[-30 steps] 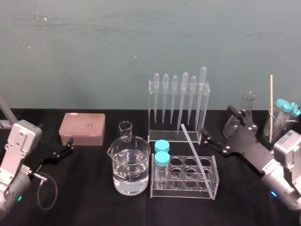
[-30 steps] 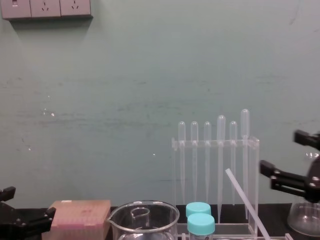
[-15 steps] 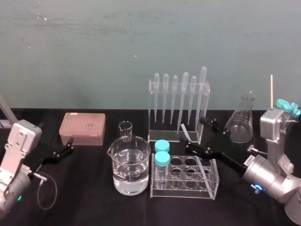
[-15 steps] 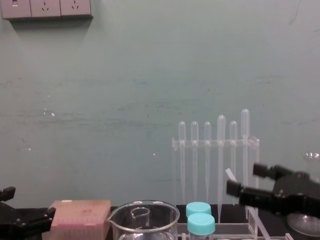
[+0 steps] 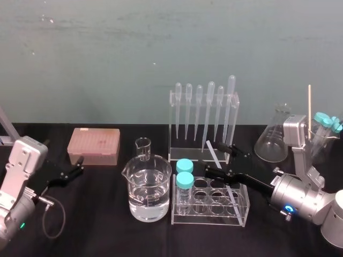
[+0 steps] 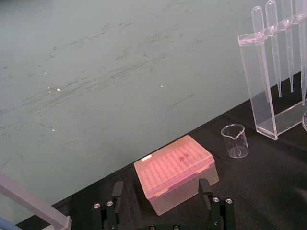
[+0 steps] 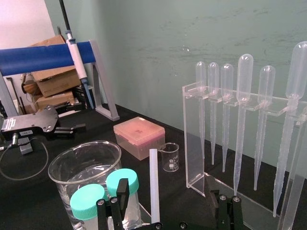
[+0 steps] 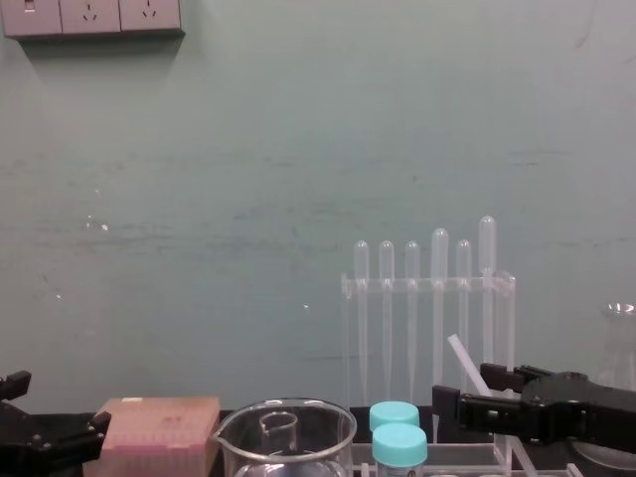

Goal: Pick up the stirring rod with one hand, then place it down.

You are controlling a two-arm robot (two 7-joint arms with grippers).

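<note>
Head view has the right tool (image 5: pixel 212 157) reaching in from 4 o'clock, fingers spread wide and holding nothing. One finger lies on each side of the stirring rod (image 5: pixel 209 148). The rod stands slanted: its foot sits in the tube rack (image 5: pixel 209 220) toward the rack's 3 o'clock end, though which hole cannot be told, and its top leans toward 11 o'clock, just before the pipette stand (image 5: pixel 174 126).

In the right wrist view the rod (image 7: pixel 154 187) rises between the two fingers with a gap to each, nearer one of them than the other. The step in hand looks to be the grasp itself.

To do it well, the tool should probably shift sideways until the rod is centred. Otherwise the nearer finger would push the rod over before the far one arrives. The close should be slow and light, since a thin smooth rod is likely to twist or slide in the pads.

The lift is best drawn along the rod's own slant, so the foot leaves the rack without levering it. There is little room to spare: the stand is at 12 o'clock and the capped tubes (image 5: pixel 184 172) and beaker (image 5: pixel 148 188) at 9 o'clock.

At 8 o'clock the left tool (image 5: pixel 75 167) sits parked low over the tabletop (image 5: pixel 107 235) with fingers apart, empty, facing a pink box (image 5: pixel 94 145).
</note>
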